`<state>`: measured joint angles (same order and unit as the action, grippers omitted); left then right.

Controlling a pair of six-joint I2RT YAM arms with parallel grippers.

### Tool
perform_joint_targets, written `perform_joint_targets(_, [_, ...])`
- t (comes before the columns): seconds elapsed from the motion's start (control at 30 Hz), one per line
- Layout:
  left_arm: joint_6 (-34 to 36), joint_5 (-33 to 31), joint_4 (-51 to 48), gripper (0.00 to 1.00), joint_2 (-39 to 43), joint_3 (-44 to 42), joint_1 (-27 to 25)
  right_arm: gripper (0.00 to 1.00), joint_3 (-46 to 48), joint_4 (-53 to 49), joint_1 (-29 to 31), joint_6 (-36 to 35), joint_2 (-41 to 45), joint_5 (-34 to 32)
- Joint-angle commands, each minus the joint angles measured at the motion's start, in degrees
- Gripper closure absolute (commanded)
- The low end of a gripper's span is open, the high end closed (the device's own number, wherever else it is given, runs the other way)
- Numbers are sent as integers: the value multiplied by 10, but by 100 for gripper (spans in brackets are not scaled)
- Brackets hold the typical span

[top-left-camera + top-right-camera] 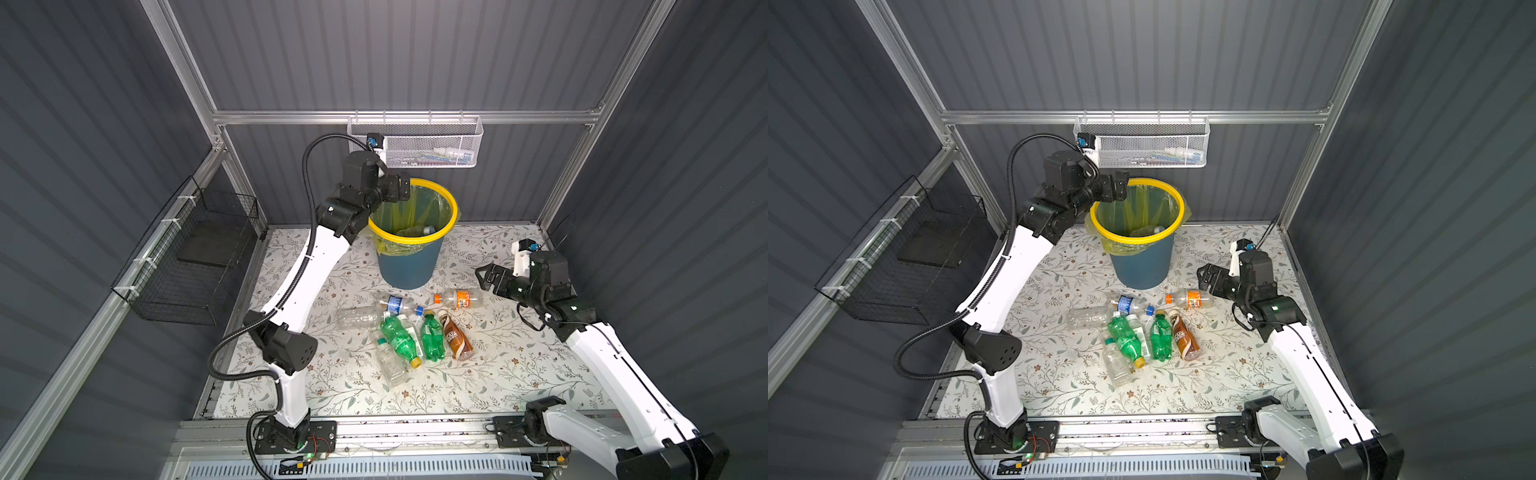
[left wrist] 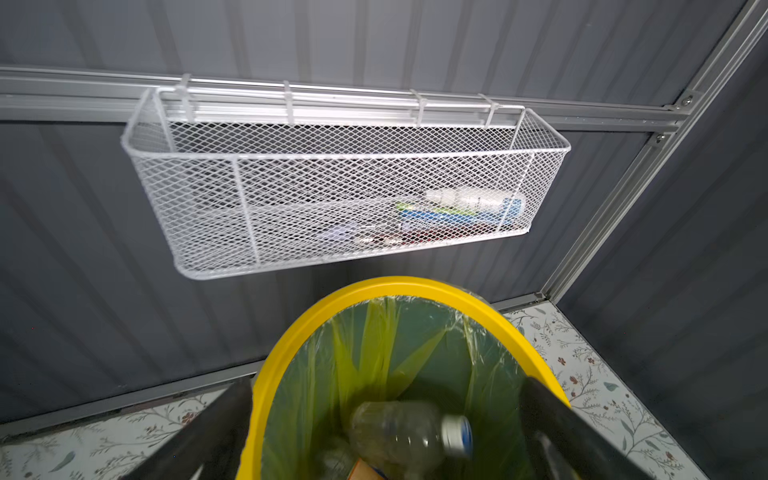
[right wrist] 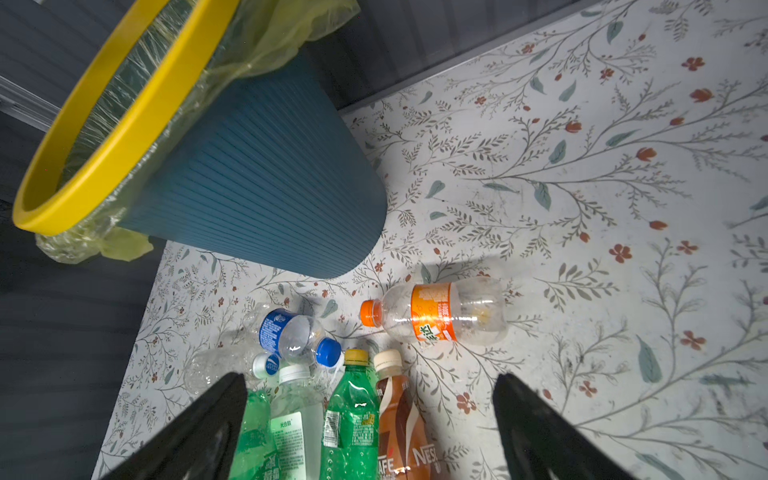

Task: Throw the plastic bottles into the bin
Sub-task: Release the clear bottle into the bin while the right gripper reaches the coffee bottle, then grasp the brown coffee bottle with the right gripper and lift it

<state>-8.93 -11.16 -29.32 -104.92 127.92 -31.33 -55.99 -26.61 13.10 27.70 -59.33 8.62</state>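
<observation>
Yellow-rimmed, round, dark-blue plastic bin (image 1: 411, 240) with translucent yellow-green liner, in both top views upright at the back of the floral-print table (image 1: 519, 374), under the white mesh basket (image 1: 415, 141) on the rear rail: central, so within reach of either arm. Over its rear left rim, left gripper (image 1: 401, 189), raised above the opening, presumably for a clean drop past the rim. Down in the liner, one clear crushed bottle (image 1: 415, 229) with a pale cap. Remaining plastic bottles (image 1: 399, 338) heaped on the table in front of the bin, lying flat, several touching. Beside the heap, right gripper (image 1: 484, 277) held above the table, aimed at an orange-labelled clear bottle (image 1: 459, 298) lying a little apart from the rest. Left wrist view next: both dark fingers (image 2: 208, 432) spread wide either side of the bin's yellow rim (image 2: 291, 332), nothing between them, clear crushed bottle (image 2: 403, 432) below in the liner; a release pose by the look of it. Right wrist view last: right gripper (image 3: 370, 380) likewise wide and empty, fingers framing the heap's capped ends, orange-labelled clear bottle (image 3: 436, 311) just ahead, on its side, orange cap toward the heap. Likely choice for the next pick: isolated, hence room for a finger on each side; green ones and brown coffee bottle (image 3: 399, 415) packed flank to flank, harder to straddle singly.
</observation>
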Motion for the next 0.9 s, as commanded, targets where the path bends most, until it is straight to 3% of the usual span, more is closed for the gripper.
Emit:
perform_joint_targets(0.0, [-6, -15, 35, 0, 106, -45, 16, 6, 8, -42, 1, -26, -13, 19])
perform_joint_targets(0.13, [-27, 13, 28, 0, 180, -166, 77, 6, 16, -81, 14, -55, -34, 25])
perform_joint_targets(0.3, [-96, 128, 37, 0, 234, -349, 196, 7, 43, -78, 89, -49, -74, -4])
perform_joint_targets(0.5, [-121, 166, 70, 0, 291, -526, 243, 8, 78, -61, 169, -28, -130, -70])
perform_joint_targets(0.63, [-122, 179, 62, 0, 306, -579, 256, 8, 111, -25, 196, -8, -148, -65])
perform_joint_targets(0.87, [-123, 190, 81, 0, 321, -645, 266, 10, 135, -5, 219, 8, -191, -116])
